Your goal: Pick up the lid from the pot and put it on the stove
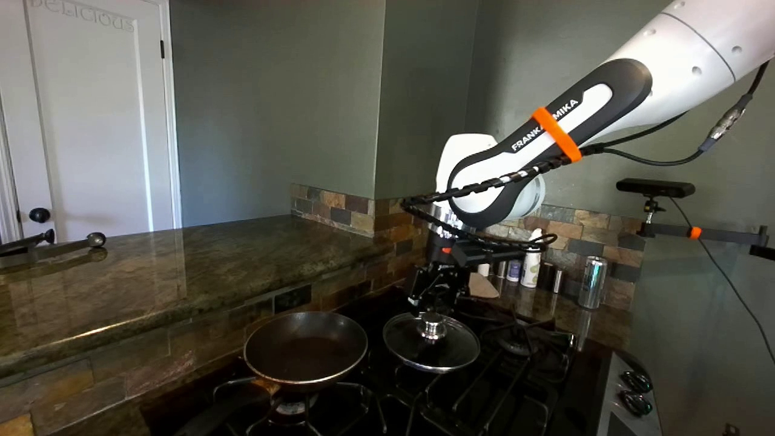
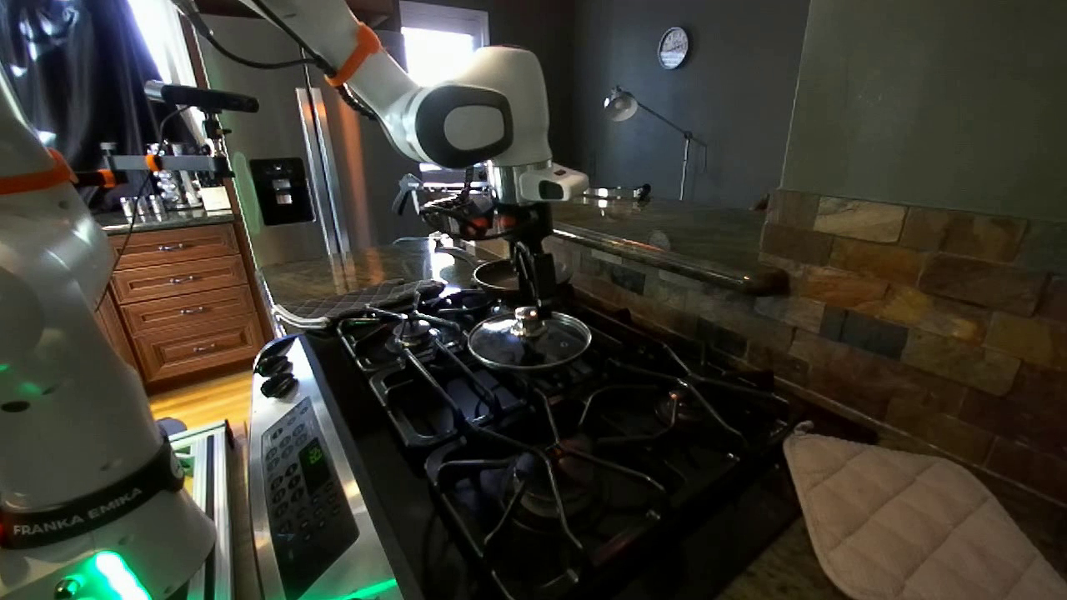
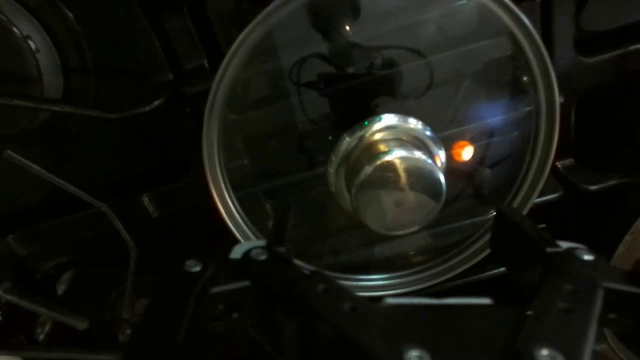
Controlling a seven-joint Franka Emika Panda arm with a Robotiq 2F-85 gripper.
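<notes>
The glass lid with its metal rim and shiny knob lies over the grates of the black stove, beside the pot. It also shows in an exterior view and fills the middle of the wrist view. The dark pot sits uncovered on a neighbouring burner, its handle toward the camera; in an exterior view it is partly hidden behind the gripper. My gripper points down just above and behind the knob. In the wrist view its fingers are wide apart, with nothing between them.
A raised stone ledge and tiled wall run along the back of the stove. A steel canister and bottles stand beyond it. A quilted pot holder lies at its end. The control panel lines the front.
</notes>
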